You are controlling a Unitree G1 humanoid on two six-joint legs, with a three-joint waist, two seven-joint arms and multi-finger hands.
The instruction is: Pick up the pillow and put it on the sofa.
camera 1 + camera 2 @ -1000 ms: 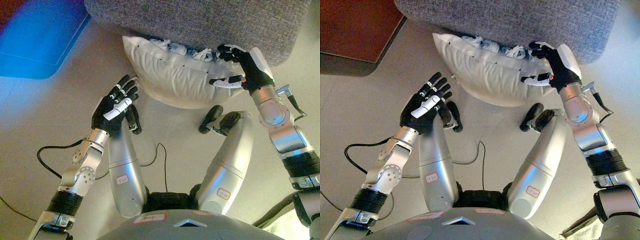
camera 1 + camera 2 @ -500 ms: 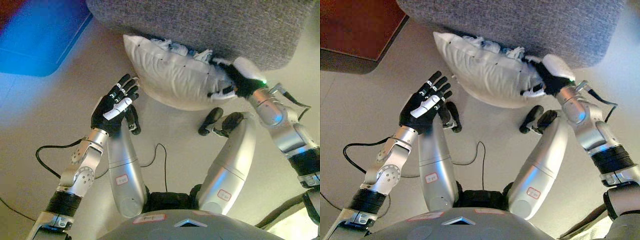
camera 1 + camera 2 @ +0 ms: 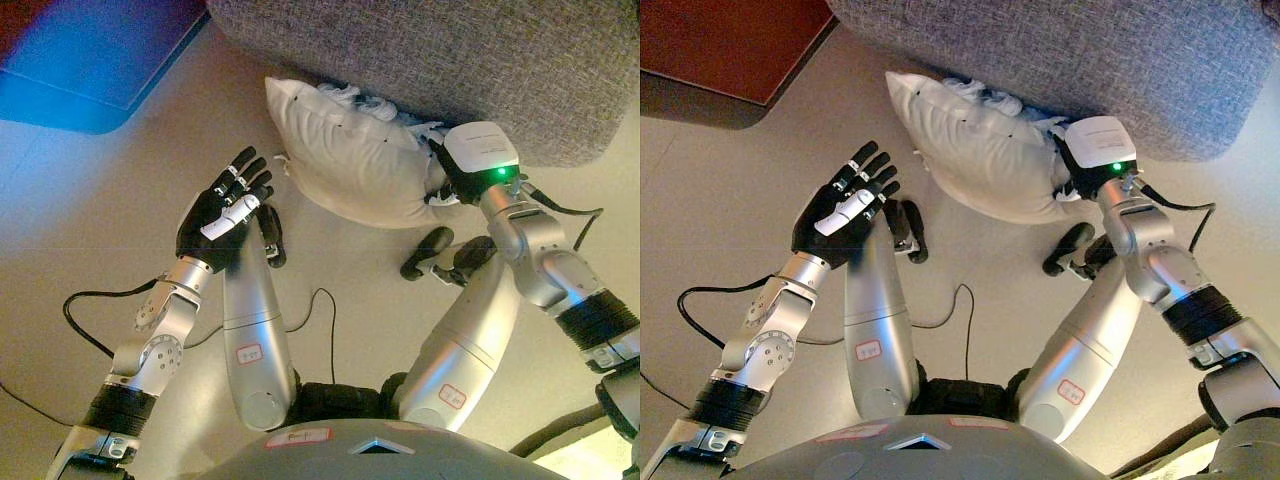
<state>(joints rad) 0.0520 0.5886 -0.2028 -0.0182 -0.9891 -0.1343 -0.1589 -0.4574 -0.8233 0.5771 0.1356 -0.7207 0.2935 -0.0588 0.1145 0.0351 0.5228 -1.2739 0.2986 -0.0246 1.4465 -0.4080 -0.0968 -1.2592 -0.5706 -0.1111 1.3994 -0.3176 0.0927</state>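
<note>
A white pillow (image 3: 345, 150) lies on the floor, pushed up against the base of the grey sofa (image 3: 450, 50). My right hand (image 3: 443, 178) is pressed into the pillow's right end, with its white-capped back showing. My left hand (image 3: 225, 210) is open with the palm up. It hovers a little to the left of the pillow's left end and does not touch it. The pillow's far edge is tucked under the sofa's front.
A red-brown piece of furniture (image 3: 720, 40) stands at the upper left, beside the sofa. Beige floor (image 3: 100, 200) lies to the left of the pillow.
My right hand has closed in from beside the pillow's right end and sunk into it, its back turned up. The left hand has hardly moved. The view has shifted a little.
</note>
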